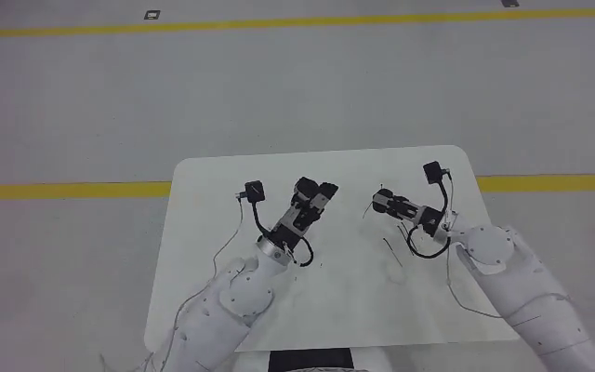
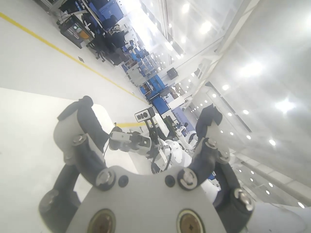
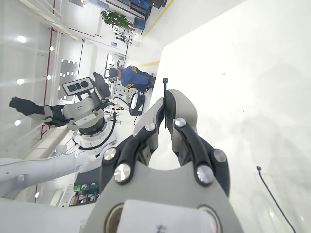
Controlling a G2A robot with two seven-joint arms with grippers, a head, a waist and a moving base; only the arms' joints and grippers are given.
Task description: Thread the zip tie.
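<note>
the right tool (image 3: pixel 167 97) is clenched on a black zip tie (image 3: pixel 165 81). the strap passes between the two fingers, and the small square head stands out beyond the fingertips. on the palm side of the pads a piece of the strap shows too. in the top view this tool is above the bench (image 1: pixel 209 195), in the half by the far edge and a little to the right of the middle. it points toward the left edge.

the left tool (image 2: pixel 148 105) is released: its two dark fingers stand wide apart. in the top view it is above the middle of the bench, also nearer to the far edge than to the near edge. it points toward the far right corner. the two tools are near each other but apart, with bare bench between them. in the left wrist view the right tool is seen farther off, between the left fingers, with the thin zip tie held in it.

a second zip tie (image 1: pixel 392 249) lies flat on the bench in the right half, about halfway between the far edge and the near edge, just beside the right arm's wrist. it is black and lightly curved, and its head is at the end nearer to the right tool. it lies apart from both tools.
</note>
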